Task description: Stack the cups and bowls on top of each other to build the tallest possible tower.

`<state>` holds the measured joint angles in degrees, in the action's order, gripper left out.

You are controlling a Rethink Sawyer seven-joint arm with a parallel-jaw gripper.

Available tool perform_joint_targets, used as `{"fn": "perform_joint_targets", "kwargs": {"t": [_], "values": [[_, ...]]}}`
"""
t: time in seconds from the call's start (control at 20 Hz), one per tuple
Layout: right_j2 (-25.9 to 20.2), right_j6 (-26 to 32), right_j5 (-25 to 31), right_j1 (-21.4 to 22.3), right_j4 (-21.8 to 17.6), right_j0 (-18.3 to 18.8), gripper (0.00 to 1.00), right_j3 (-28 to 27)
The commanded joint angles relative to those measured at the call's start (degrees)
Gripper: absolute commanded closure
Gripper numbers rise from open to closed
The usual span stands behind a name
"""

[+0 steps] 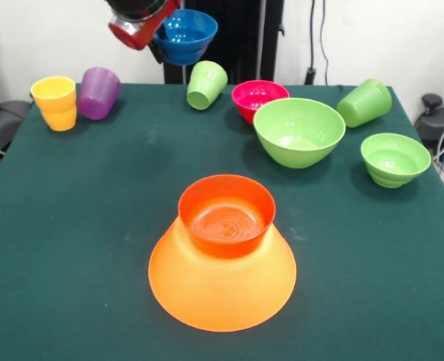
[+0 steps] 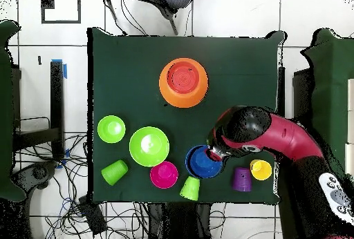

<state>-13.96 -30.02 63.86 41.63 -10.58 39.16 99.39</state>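
Observation:
The tower is a huge orange bowl (image 1: 222, 289) turned upside down at the table's near middle, with a red-orange bowl (image 1: 226, 218) upright on top. It also shows in the overhead view (image 2: 183, 82). My gripper (image 1: 160, 47) is shut on the rim of the blue bowl (image 1: 186, 34) and holds it tilted above the table's far edge; the overhead view shows gripper (image 2: 213, 155) and bowl (image 2: 202, 162). A yellow cup (image 1: 56, 103) stands upright and a purple cup (image 1: 98, 92) leans at the far left. One light green cup (image 1: 206, 84) is tilted; another (image 1: 365, 101) lies on its side.
A pink bowl (image 1: 258, 98), a large light green bowl (image 1: 299, 131) and a smaller green bowl (image 1: 394, 158) stand upright at the far right of the green table (image 1: 71, 226). Cables and stands lie beyond the table's edges.

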Motion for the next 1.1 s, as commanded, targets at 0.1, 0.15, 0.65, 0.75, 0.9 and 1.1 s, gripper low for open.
{"fn": "perform_joint_targets", "kwargs": {"t": [0.1, 0.15, 0.65, 0.75, 0.9, 1.1], "values": [[-8.56, 1.26, -8.08, 1.33, 1.99, 2.36, 1.0, 5.34], [-9.32, 1.77, -9.75, 1.44, 1.83, 3.05, 1.0, 5.69], [-12.31, 1.67, -9.32, 6.23, 1.48, 5.48, 1.0, 8.09], [-13.42, 1.34, -11.52, 6.53, 2.1, 6.38, 1.0, 9.44], [-14.59, 0.5, -14.27, 6.38, 1.62, 7.08, 1.0, 10.18], [-16.48, -0.12, -16.51, 6.57, 1.71, 8.38, 1.0, 11.24]]}}
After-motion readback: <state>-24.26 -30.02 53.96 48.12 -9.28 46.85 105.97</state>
